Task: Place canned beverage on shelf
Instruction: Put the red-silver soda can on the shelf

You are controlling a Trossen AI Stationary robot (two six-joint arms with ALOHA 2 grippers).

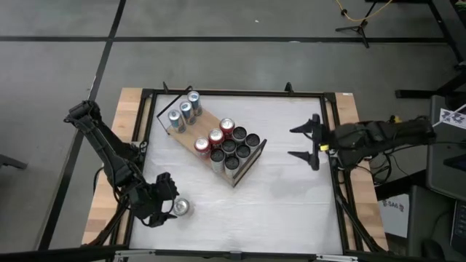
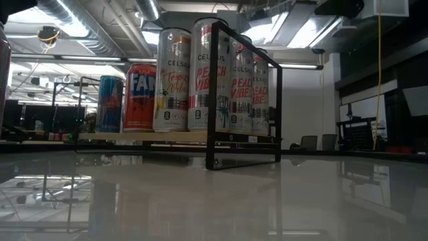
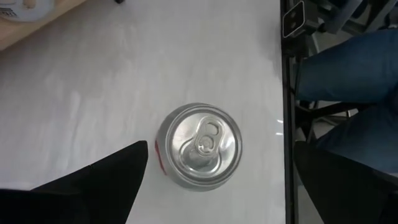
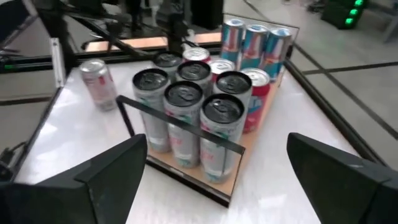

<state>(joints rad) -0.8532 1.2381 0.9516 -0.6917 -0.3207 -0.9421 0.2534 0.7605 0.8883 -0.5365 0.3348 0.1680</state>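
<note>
A loose silver-topped canned beverage (image 3: 199,144) stands upright on its base on the white table near the near left corner (image 1: 180,208). It also shows far off in the right wrist view (image 4: 99,84). My left gripper (image 3: 222,148) hangs open above it, one finger on each side, not touching (image 1: 169,202). The shelf (image 1: 191,125), a light-wood board on a black wire frame, sits mid-table. It holds several dark-topped cans, three red cans and three blue cans (image 2: 194,73). My right gripper (image 1: 314,142) is open at the table's right side, pointing at the shelf (image 4: 217,142).
The table's black frame edge (image 3: 287,124) runs close beside the loose can. A person's legs in jeans (image 3: 348,68) are just beyond it. Bare white tabletop (image 1: 284,196) lies between the shelf and the near and right edges.
</note>
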